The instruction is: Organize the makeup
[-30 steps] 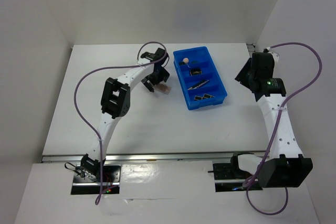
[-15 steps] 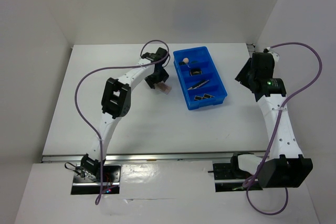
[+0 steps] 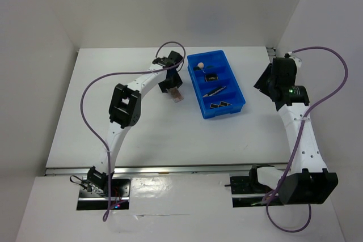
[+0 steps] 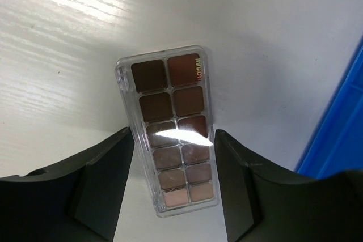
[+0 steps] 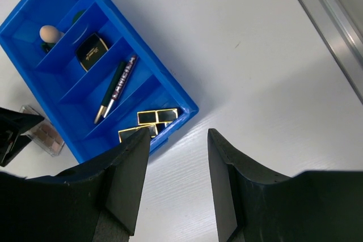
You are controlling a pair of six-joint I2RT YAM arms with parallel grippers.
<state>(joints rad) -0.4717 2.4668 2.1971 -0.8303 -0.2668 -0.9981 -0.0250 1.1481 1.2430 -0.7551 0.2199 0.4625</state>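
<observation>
Left wrist view: palette (image 4: 173,134) lies flat between the fingers (image 4: 108,185) of the left tool (image 4: 174,143).

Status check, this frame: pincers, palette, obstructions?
Left pincer astride palette, contact unclear. Right pincer open, empty, beside tray. Palette flat on table, outside tray. Nothing visibly blocking.

Overhead, the left gripper (image 3: 171,86) covers part of the brownish palette (image 3: 178,96) in the far half of the worktop (image 3: 113,123); its near end shows. Items in the blue tray (image 3: 195,86) are too small there to identify. In the left wrist view, the right edge cuts off the tray, and whether the fingers (image 4: 108,179) touch the palette is unclear. In the right wrist view, the tray's wall hides part of the palette, and a divider hides most of a dark green compact (image 5: 77,17).
</observation>
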